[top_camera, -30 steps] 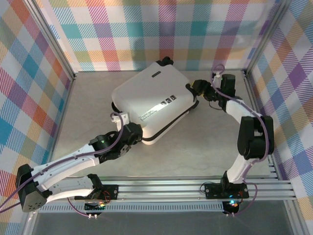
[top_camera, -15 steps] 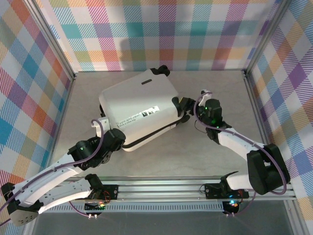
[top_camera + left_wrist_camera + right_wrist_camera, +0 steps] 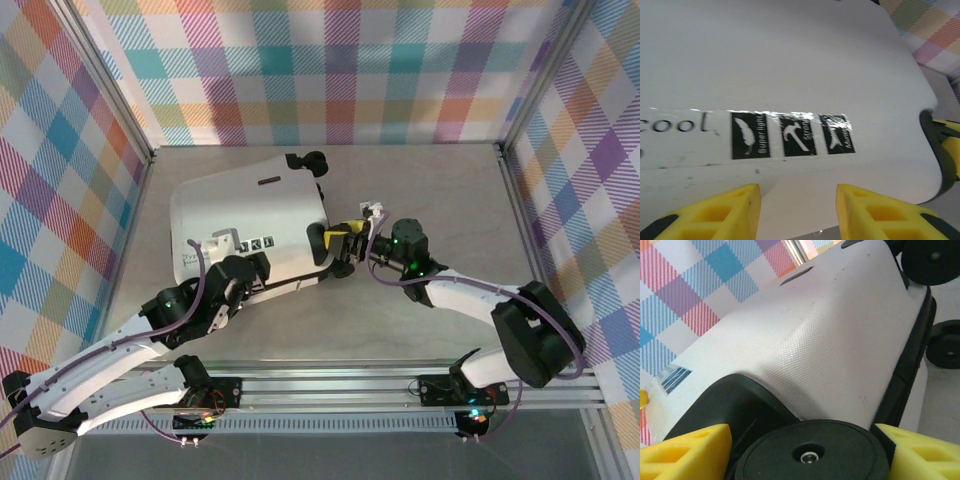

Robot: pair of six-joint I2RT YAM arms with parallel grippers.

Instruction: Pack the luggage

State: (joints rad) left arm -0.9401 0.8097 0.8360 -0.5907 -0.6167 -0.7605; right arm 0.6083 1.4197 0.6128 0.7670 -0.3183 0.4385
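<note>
The closed suitcase point(image 3: 245, 215) is lying crosswise, the right gripper point(image 3: 340, 250) bracketing its end wheel point(image 3: 812, 457) (whether clamped, I cannot tell), the left gripper point(image 3: 797, 210) gaping open at its near edge.

White luggage point(image 3: 830, 355) shell of finely textured hard plastic, glossy label strip point(image 3: 790, 135), smooth black wheel point(image 3: 812, 457).

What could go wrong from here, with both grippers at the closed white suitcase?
1. The right gripper straddles a round wheel. If the arm pulls, the wheel may turn or slip out from between the fingers.
2. The left gripper sits at the smooth shell edge of the luggage with nothing to hook on, so it could slide off during a push.
</note>
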